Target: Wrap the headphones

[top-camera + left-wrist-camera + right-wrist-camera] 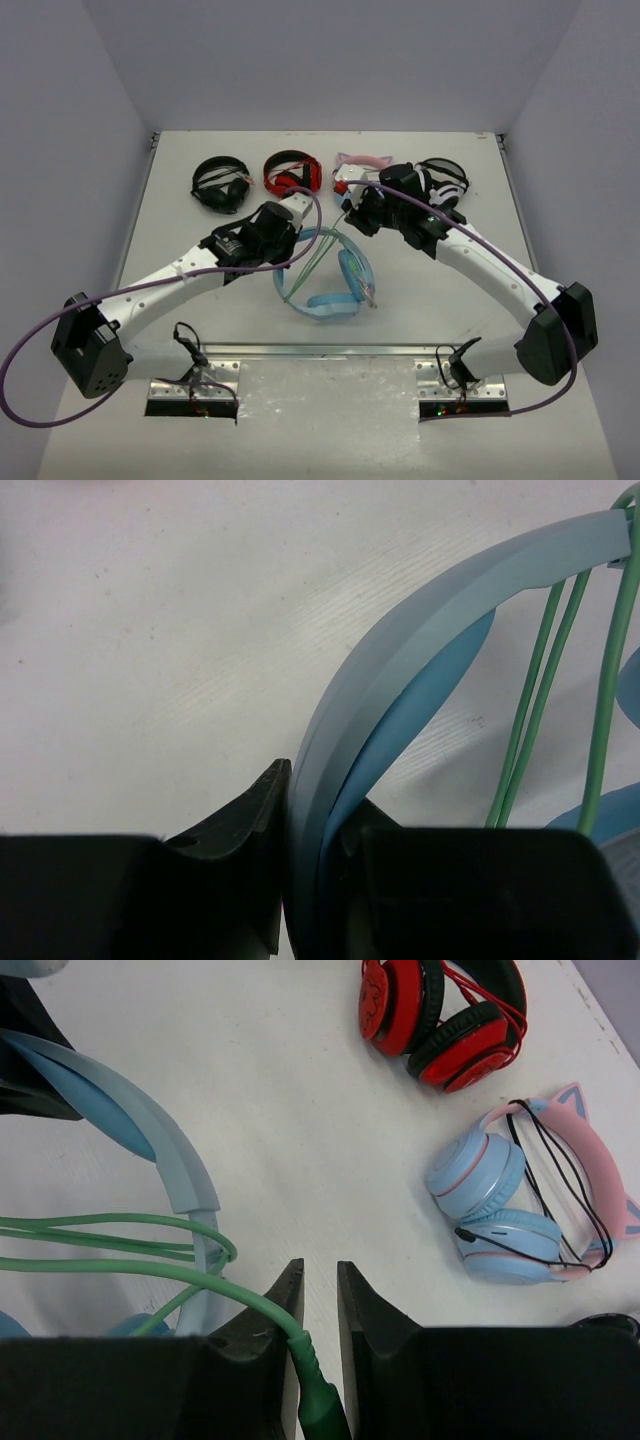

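Pale-green cable (120,1265) trails toward frame left from the right fingers (265,1320) pinching its plug, while the left fingers (250,820) clamp the headphones (350,270) by the headband (400,650).

Far row — black pair (221,184), red pair (292,173), cat-ear pair (362,160), white-and-black pair (447,178) — blocked the back of the table (170,215). Between left arm (180,270) and right arm (490,268) the headphones (330,300) and looped cable (312,262) filled the centre; bare surface lay open outboard of each arm.
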